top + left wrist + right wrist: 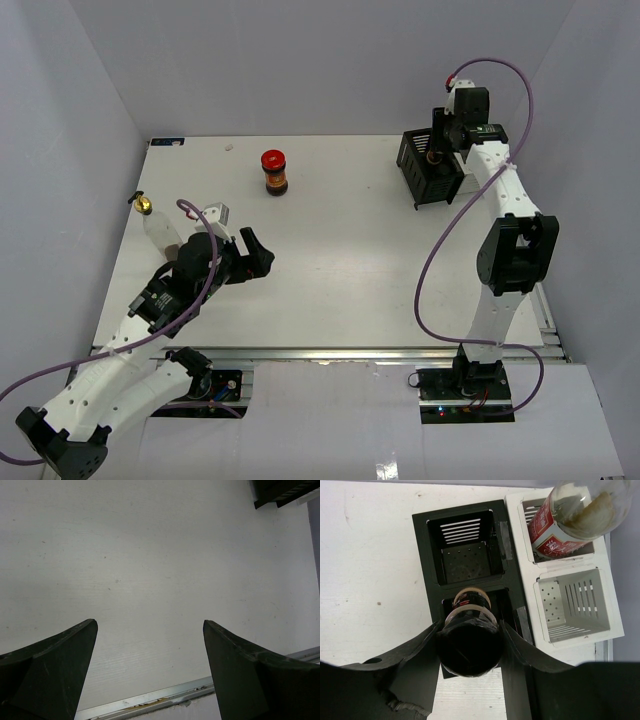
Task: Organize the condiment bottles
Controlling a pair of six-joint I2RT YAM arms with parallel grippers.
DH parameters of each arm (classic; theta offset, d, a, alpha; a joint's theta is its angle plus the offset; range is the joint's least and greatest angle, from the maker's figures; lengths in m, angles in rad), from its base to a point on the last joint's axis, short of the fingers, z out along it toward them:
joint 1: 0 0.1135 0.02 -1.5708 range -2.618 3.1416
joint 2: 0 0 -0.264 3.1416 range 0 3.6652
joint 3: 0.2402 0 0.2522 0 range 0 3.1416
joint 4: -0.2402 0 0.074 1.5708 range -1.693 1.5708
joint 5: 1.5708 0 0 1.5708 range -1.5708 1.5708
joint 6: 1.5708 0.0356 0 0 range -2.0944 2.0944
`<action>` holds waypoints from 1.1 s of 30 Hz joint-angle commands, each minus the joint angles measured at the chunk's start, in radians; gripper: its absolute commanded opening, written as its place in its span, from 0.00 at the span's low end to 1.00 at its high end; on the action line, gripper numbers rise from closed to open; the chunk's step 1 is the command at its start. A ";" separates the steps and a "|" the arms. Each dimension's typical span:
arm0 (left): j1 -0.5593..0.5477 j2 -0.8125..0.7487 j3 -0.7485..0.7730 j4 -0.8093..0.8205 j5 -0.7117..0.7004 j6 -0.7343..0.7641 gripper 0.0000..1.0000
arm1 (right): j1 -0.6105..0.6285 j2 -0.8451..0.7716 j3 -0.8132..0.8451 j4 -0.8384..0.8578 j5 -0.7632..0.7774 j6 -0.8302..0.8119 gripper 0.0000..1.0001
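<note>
We take the black rack (428, 170) at the far right of the white worktop (350, 270) as our landmark. The right wrist view shows it has two square compartments, and a white rack (570, 565) of the same build lies flush against its side.

Directly above the black rack's nearer compartment, the right tool (471, 625) is pinching a black-capped shaker (470, 650). One finger presses on each side of the shaker, whose lower end is still above that compartment. The black rack's other compartment holds nothing.

Well away from the black rack, across the worktop toward the near left, the left tool (262, 250) hangs with its fingers spread wide. It grips nothing, and only bare worktop lies between them.

The red-labelled bottle (552, 527) stands in the white rack's farther compartment, diagonally across from the held shaker. The dark jar with the red lid (274, 172) stands upright on the worktop, well to the left of the black rack. The clear gold-topped bottle (155, 222) is farthest from the rack, at the worktop's left edge just behind the left arm.
</note>
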 commanded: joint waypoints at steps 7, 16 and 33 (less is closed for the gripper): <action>0.004 -0.021 0.010 0.002 -0.018 -0.005 0.98 | -0.002 -0.018 -0.057 -0.033 -0.050 -0.030 0.08; 0.002 -0.010 0.013 -0.002 -0.025 0.005 0.98 | -0.002 0.057 0.024 -0.110 -0.059 -0.037 0.08; 0.004 0.034 0.026 0.010 -0.029 0.013 0.98 | -0.002 0.079 0.144 -0.113 -0.027 -0.053 0.72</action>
